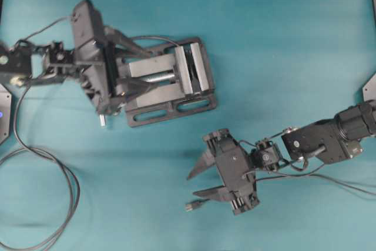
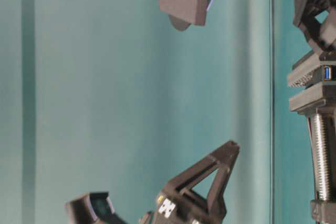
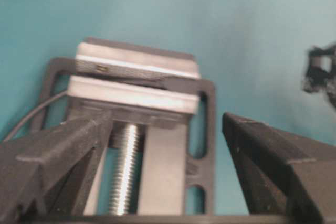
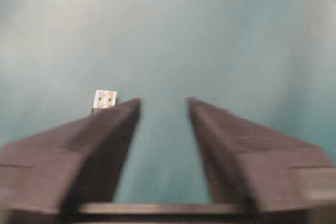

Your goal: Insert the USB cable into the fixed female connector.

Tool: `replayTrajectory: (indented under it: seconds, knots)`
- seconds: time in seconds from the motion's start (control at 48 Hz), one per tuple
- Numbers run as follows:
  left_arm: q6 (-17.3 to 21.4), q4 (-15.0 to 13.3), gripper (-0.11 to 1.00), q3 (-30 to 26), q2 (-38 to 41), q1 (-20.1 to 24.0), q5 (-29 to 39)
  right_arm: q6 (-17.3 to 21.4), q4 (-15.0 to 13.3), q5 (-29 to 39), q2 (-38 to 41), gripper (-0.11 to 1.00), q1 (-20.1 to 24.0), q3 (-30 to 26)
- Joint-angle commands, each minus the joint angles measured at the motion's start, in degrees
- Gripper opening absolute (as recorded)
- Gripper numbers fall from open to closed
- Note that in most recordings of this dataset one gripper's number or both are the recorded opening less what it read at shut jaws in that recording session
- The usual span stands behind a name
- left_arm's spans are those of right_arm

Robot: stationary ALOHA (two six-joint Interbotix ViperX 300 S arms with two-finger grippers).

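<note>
Right wrist | USB cable (image 4: 105,99) tip only | rest hidden behind jaws

We see a teal table (image 1: 282,39) bearing a grey vise (image 1: 170,83), a looping dark cable (image 1: 56,168) and a small plug (image 1: 191,206).
</note>
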Motion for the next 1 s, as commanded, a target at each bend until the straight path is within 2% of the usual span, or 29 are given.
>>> replayTrajectory:
  seconds: [0.0,0.042,0.083,0.187,0.271,0.396,0.5,0.708,0.833,0.979]
  knots:
    - [-1.4,0.1,1.00,1.1,-2.1,-1.6,-2.8,0.0,0.3,-0.1,-0.9,0.66,-0.1,-1.1]
    - [-1.1,0.1,1.00,2.3,-2.5,-2.3,-4.5,-0.1,0.3,0.2,-0.8,0.74,-0.1,-1.0]
    - [-0.4,0.1,1.00,3.3,-3.3,-3.3,-6.7,-0.1,0.3,0.4,-0.8,0.76,-0.1,-0.9]
    - [0.6,0.4,1.00,7.0,-6.1,-5.3,-12.8,0.1,0.3,0.8,-0.8,0.72,0.1,-0.9]
    - [1.9,0.5,1.00,12.8,-10.2,-6.8,-18.7,0.0,0.3,0.9,-0.8,0.71,0.9,-1.0]
    - [2.1,0.5,1.00,19.1,-17.1,-7.7,-20.2,0.0,0.3,0.8,-0.8,0.72,2.3,-0.9]
    - [2.3,0.5,1.00,22.0,-23.4,-7.8,-15.6,0.1,0.3,0.6,-0.6,0.72,2.9,-0.8]
    - [2.1,0.5,1.00,23.8,-38.9,-7.8,5.5,0.1,0.4,-0.4,0.6,0.72,4.5,-1.2]
    - [1.9,0.5,1.00,24.5,-48.2,-7.7,15.3,0.3,0.9,-1.4,1.8,0.71,4.6,-1.8]
    - [1.9,0.5,1.00,26.4,-53.9,-7.3,17.3,2.5,2.6,-3.8,3.7,0.71,4.7,-1.9]
